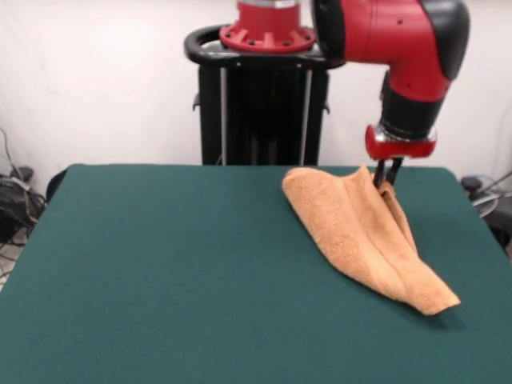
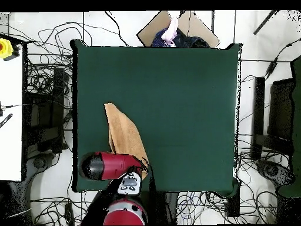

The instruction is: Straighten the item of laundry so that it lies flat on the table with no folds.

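The orange-tan towel (image 1: 360,232) lies bunched in long folds at the right side of the green table (image 1: 160,264). Its far end is lifted into a peak and its near end tapers to a point on the cloth. My gripper (image 1: 386,182) comes down from the red arm and is shut on that raised far edge. In the overhead view the towel (image 2: 123,132) is a narrow strip near the table's (image 2: 182,106) left side. Its lower end runs under the red arm (image 2: 111,165), which hides the gripper there. No label shows.
The black pedestal (image 1: 264,112) stands behind the table's far edge. Some cloth items and a brown cardboard box (image 2: 197,26) show at the overhead view's top edge. Cables and equipment lie on the floor around the table.
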`<state>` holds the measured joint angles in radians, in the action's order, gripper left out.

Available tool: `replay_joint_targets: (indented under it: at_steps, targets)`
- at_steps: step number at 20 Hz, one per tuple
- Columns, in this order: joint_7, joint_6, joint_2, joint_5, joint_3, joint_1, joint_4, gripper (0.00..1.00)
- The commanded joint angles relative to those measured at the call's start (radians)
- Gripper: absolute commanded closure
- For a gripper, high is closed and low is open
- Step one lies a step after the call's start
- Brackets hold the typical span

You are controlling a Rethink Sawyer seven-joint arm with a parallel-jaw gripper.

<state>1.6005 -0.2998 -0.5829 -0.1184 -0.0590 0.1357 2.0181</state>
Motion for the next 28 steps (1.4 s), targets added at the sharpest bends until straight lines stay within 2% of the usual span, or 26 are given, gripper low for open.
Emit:
replay_joint_targets:
  at_steps: [1,5,11,17,22,26,28]
  targets:
    - [0.164,-0.297,-0.115,-0.018,-0.046,-0.012,-0.123,1.0]
    - [0.054,-0.403,-0.156,0.047,-0.039,-0.083,-0.171,1.0]
    - [-0.049,-0.458,-0.174,0.141,-0.004,-0.201,-0.243,1.0]
    - [-0.138,-0.532,-0.14,0.236,0.057,-0.312,-0.369,1.0]
    - [-0.248,-0.644,-0.094,0.318,0.125,-0.411,-0.513,1.0]
    - [-0.315,-0.75,-0.079,0.369,0.164,-0.461,-0.61,1.0]
    - [-0.325,-0.778,-0.076,0.385,0.176,-0.473,-0.627,1.0]
